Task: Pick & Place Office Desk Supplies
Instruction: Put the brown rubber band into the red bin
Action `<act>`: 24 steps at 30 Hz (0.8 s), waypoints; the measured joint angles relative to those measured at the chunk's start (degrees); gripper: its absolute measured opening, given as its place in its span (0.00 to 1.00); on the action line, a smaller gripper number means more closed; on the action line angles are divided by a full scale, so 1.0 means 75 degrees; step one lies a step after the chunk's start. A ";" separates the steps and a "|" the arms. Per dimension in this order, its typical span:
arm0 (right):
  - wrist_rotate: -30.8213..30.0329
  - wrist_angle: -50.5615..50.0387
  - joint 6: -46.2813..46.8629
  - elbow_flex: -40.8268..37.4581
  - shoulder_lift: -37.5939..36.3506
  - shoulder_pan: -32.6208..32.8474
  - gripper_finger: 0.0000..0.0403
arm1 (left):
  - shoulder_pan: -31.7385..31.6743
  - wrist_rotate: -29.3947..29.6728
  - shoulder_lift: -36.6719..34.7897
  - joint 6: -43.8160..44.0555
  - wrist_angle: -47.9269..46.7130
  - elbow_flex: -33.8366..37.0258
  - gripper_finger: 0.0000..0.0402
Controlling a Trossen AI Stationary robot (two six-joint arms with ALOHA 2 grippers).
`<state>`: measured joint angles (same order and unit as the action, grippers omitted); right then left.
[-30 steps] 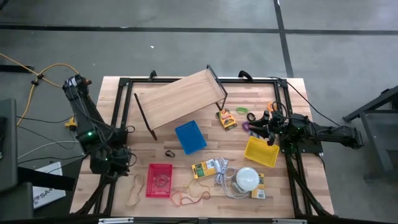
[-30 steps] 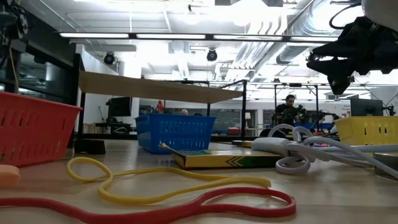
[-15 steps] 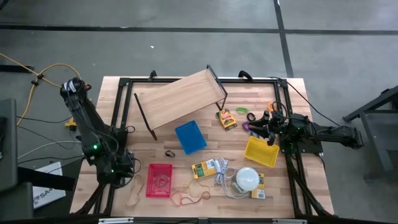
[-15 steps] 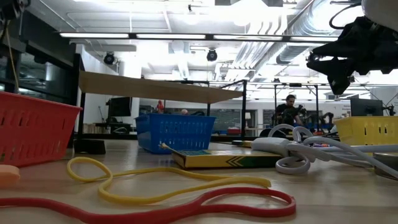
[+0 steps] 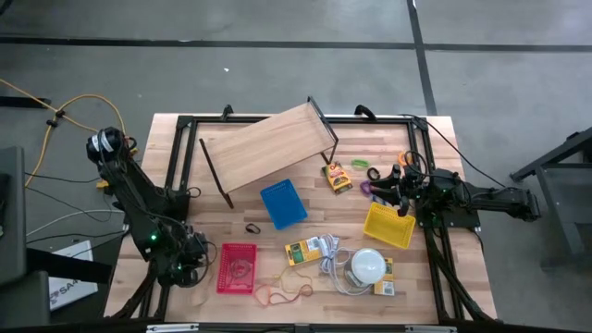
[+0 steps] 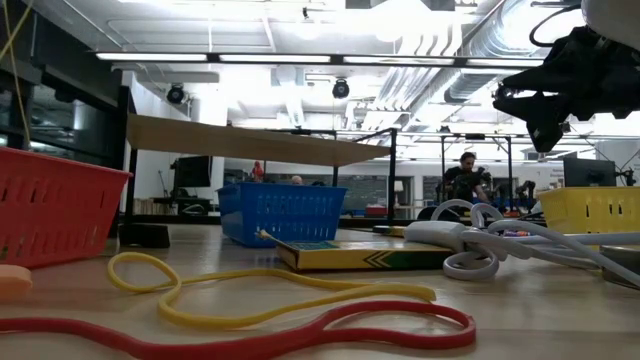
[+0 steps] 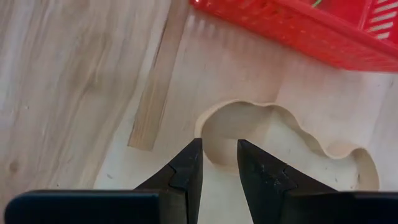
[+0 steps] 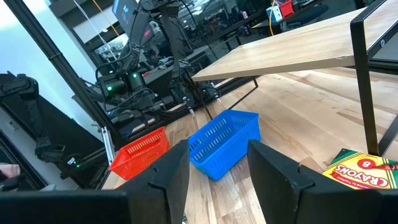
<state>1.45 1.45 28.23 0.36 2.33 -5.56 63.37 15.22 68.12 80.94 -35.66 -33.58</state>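
A thin tan rubber band (image 7: 292, 134) lies flat on the wood beside the red basket (image 5: 237, 268); it also shows in the high view (image 5: 198, 296). My left gripper (image 7: 219, 146) points down over the band's end, fingers a little apart and tips on either side of its curved edge; it shows near the table's front left (image 5: 191, 273). My right gripper (image 5: 393, 192) is open and empty above the table's right side, by the yellow basket (image 5: 388, 225), and also shows in the right wrist view (image 8: 219, 149). Three crayon packets (image 5: 338, 176) (image 5: 303, 251) and small green (image 5: 359, 164), orange (image 5: 404, 159) and purple (image 5: 368, 190) pieces lie loose.
A wooden shelf riser (image 5: 268, 148) stands at the back. A blue basket (image 5: 283, 203) sits mid-table. A white dome with cord (image 5: 367, 265) lies at the front right. Red and yellow rubber bands (image 5: 282, 291) lie at the front. A person (image 6: 465, 175) sits in the room behind.
My left gripper has gone toward the table's near edge and a little right, coming down over the tan rubber band beside the red basket.
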 joint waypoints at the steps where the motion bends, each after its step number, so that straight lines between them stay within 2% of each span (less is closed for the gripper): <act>1: 0.0000 0.0000 0.0000 0.0000 0.0000 -0.0003 0.37 | -0.0005 0.0006 -0.0003 0.0014 0.0001 0.0000 0.24; 24: 0.0000 0.0000 0.0000 0.0000 0.0000 -0.0003 0.37 | -0.0600 -0.0598 0.0729 -0.0016 0.0227 0.0003 0.24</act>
<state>1.45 1.45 28.23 0.36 2.33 -5.58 58.87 10.74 73.59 80.82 -33.96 -33.56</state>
